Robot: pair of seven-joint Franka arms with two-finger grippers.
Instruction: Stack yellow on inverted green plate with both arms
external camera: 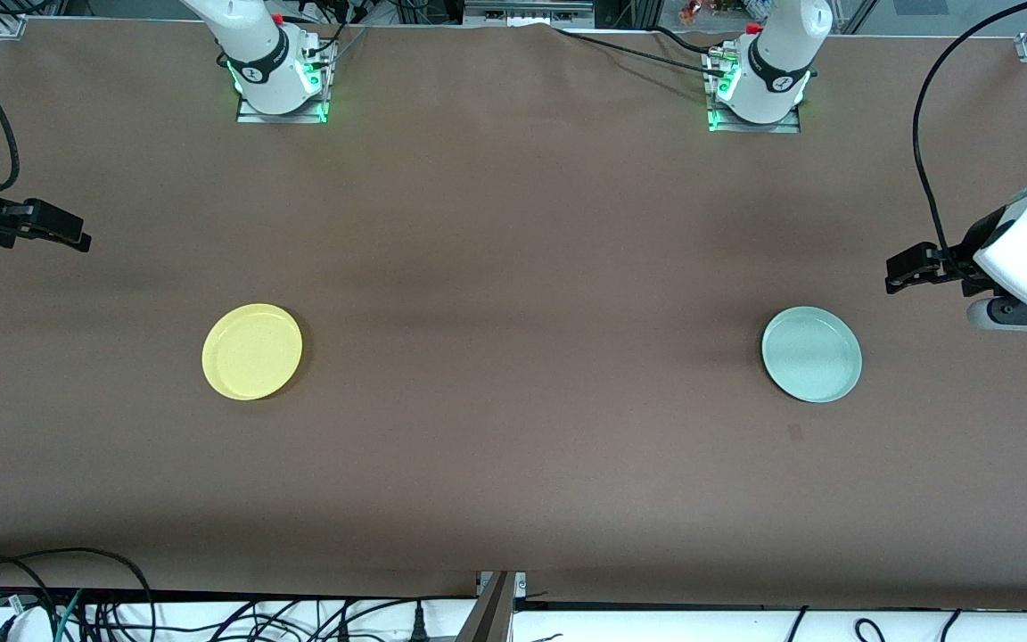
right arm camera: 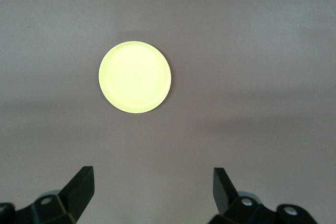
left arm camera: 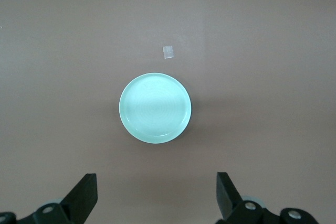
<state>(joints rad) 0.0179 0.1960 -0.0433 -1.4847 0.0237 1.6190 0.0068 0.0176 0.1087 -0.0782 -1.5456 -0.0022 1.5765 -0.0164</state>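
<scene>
green plate (external camera: 811,354) on counter (external camera: 513,464), unturned | yellow plate (external camera: 252,350) well apart | left end effector (external camera: 910,267), right end effector (external camera: 54,229): wide, empty, aloft at counter ends, waiting.

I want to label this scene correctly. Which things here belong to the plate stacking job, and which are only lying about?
Belong to the job:
- yellow plate, toward the right arm's end
- green plate, toward the left arm's end
- left claw, open, waiting in the air at the table's end
- right claw, open, waiting likewise

Only lying about:
- small pale square patch on the table, nearer the front camera than the green plate
</scene>
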